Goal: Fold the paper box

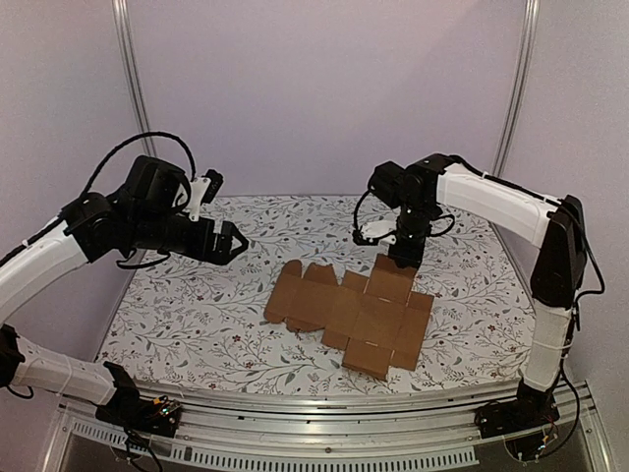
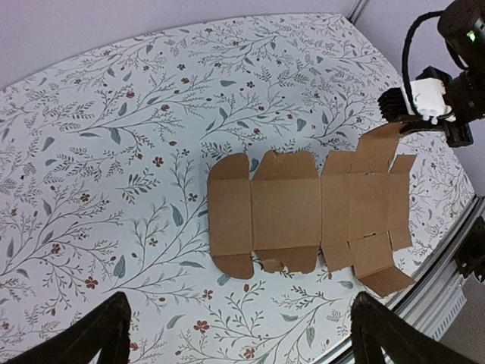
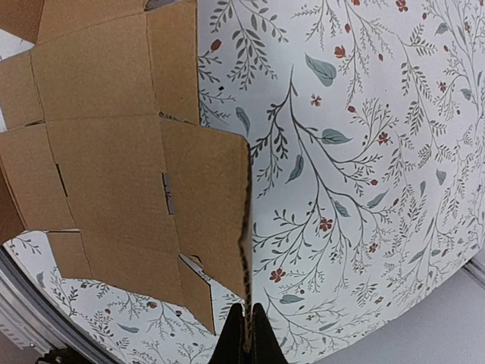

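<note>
The paper box (image 1: 349, 317) is basically one flat brown cardboard sheet, all flaps and tabs spread out. It's lying on the flowery bench (image 1: 197, 315), a bit right of center in the top view and in the lower half of the frame.

The right pincer (image 1: 403, 258) comes straight down onto the sheet's upper end in that view. It's clamped tight on the edge of the end flap. In the right wrist view you can see the cardboard edge running right into the closed tips at the bottom center of the frame. In the left wrist view that flap is at the upper right, tilted up off the bench, while the rest of the sheet lies flat.

The left pincer (image 1: 234, 241) is spread wide with nothing in it. It hangs in the air at the left of the top view, pointing toward the middle and well apart from the cardboard. Its own camera shows the two dark tips far apart in the bottom corners, with the whole sheet laid out between them further up the frame.

A metal rail (image 1: 324, 413) runs along the bench edge at the bottom of the top view.
</note>
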